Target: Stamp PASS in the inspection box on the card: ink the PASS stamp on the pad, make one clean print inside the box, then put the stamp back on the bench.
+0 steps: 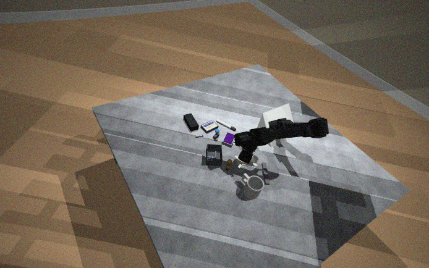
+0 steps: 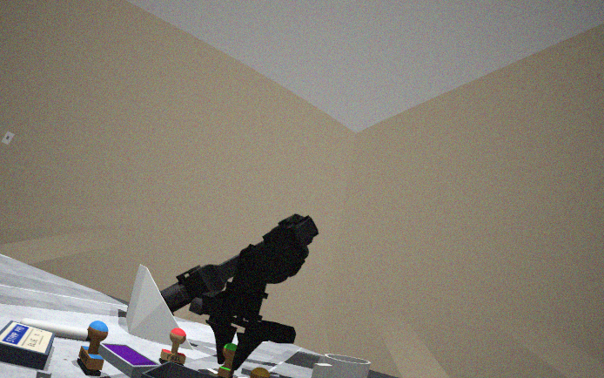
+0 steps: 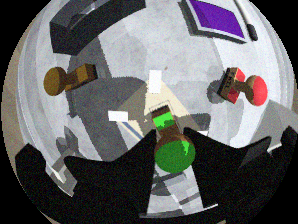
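My gripper is shut on the green-topped stamp, gripping its wooden handle with the knob up. Its lettering is not readable. Its base is over the cream card, at a thin box outline that shows just past the base. Whether the base touches the card cannot be told, and the stamp hides any print below it. The purple ink pad lies open, beyond the card in the wrist view.
A red-topped FAIL stamp and a brown-yellow stamp flank the card. A blue-topped stamp, labelled box, marker, black block, dark tray, white wedge and mug also stand around.
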`<state>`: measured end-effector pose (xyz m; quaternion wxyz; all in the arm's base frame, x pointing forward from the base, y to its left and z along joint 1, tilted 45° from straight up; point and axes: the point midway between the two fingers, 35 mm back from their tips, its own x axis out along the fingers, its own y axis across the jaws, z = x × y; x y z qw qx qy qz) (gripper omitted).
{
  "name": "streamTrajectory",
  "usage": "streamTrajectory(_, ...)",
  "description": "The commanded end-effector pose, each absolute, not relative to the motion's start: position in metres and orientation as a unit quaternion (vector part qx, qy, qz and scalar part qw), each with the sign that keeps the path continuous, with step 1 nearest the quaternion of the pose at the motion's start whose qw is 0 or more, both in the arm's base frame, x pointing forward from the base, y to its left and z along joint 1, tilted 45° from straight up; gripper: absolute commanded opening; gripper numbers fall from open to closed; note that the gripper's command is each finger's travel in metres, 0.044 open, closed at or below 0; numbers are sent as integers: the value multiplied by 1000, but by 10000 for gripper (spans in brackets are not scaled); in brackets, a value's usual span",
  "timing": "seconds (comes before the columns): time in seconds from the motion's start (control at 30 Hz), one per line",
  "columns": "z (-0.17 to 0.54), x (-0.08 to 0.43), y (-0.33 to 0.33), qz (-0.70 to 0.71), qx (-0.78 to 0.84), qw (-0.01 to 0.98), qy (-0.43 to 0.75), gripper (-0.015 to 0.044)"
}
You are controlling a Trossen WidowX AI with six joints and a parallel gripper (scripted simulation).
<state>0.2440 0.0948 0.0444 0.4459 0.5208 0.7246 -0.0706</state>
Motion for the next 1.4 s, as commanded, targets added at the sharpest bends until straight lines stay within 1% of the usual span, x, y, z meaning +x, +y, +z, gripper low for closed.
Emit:
streamTrajectory(0.0, 43, 243, 96, -72, 523, 443, 725, 0)
streamTrajectory(1.37, 40, 243, 100, -72, 523, 443, 725, 0)
